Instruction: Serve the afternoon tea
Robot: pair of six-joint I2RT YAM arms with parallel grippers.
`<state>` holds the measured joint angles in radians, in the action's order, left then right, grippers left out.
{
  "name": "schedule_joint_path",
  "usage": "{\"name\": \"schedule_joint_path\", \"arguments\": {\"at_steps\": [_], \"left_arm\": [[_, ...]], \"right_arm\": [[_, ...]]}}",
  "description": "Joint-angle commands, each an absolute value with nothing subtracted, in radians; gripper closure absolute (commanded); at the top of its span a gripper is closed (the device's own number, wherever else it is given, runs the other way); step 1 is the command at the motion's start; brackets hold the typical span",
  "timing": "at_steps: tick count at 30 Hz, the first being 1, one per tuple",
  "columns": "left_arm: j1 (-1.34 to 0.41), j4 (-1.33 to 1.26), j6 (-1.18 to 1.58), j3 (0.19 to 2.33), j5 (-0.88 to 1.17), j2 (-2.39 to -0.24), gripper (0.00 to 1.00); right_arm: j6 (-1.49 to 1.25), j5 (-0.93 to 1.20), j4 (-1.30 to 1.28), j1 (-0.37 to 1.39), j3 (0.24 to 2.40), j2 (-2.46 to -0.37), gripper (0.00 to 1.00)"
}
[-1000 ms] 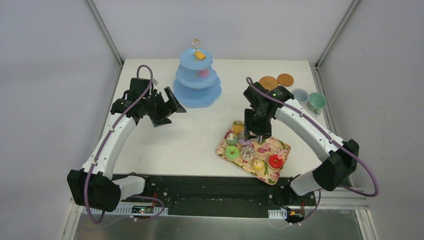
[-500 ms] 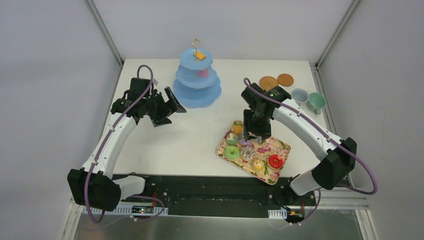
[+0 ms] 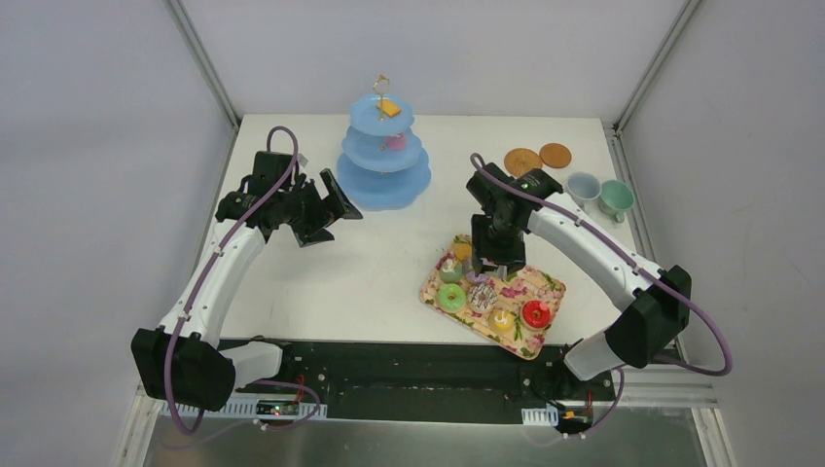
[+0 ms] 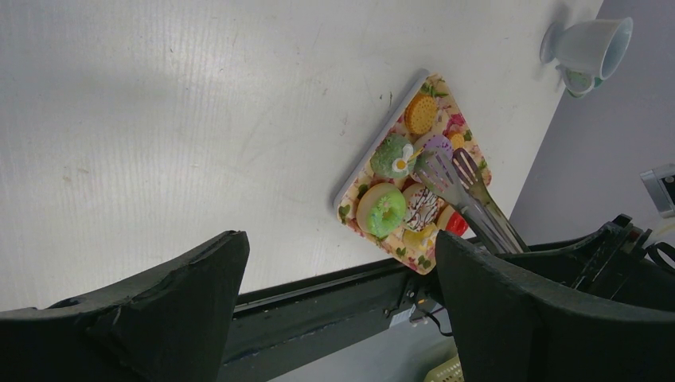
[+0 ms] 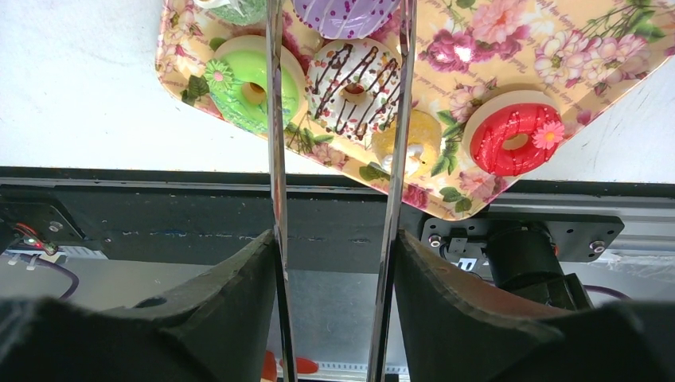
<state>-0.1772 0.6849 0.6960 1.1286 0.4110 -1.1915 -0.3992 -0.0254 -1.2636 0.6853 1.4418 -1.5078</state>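
The sweets lie on a flowered tray point(image 3: 547, 283): a green donut point(image 3: 451, 297), a white chocolate-striped donut point(image 3: 483, 295), a purple donut point(image 3: 477, 277), a red donut point(image 3: 536, 313), a yellow cupcake point(image 3: 502, 319), a green cupcake point(image 3: 448, 268) and an orange biscuit point(image 3: 461, 250). My right gripper point(image 3: 498, 255) is shut on metal tongs point(image 5: 275, 159). The tong tips reach over the purple donut point(image 5: 344, 9), with the white donut point(image 5: 356, 79) between the arms. My left gripper point(image 3: 326, 209) is open and empty near the blue tiered stand point(image 3: 385, 156).
The stand holds an orange biscuit point(image 3: 389, 108) on top and a pink sweet point(image 3: 396, 142) on the middle tier. Two brown coasters point(image 3: 523, 161) and two cups point(image 3: 584, 185) stand at the back right. The tray lies near the table's front edge.
My right arm has barely moved, with the tongs over the tray. The left arm has not moved.
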Motion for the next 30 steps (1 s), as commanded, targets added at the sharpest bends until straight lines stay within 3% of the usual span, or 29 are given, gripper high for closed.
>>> {"name": "schedule_joint_path", "arguments": {"at_steps": [1, 14, 24, 30], "left_arm": [[-0.179, 0.673, 0.695, 1.131, 0.413, -1.182, 0.09], [-0.179, 0.675, 0.696, 1.126, 0.409, -1.168, 0.09], [-0.179, 0.675, 0.696, 1.143, 0.405, -1.183, 0.09], [-0.179, 0.683, 0.689, 1.166, 0.396, -1.19, 0.09]], "right_arm": [[-0.394, -0.022, -1.264, 0.694, 1.435, -1.507, 0.44], [-0.397, -0.066, -1.268, 0.701, 1.43, -1.496, 0.53], [-0.36, -0.13, -1.327, 0.701, 1.596, -1.472, 0.57], [-0.268, -0.127, -1.154, 0.691, 1.64, -1.491, 0.58]]}}
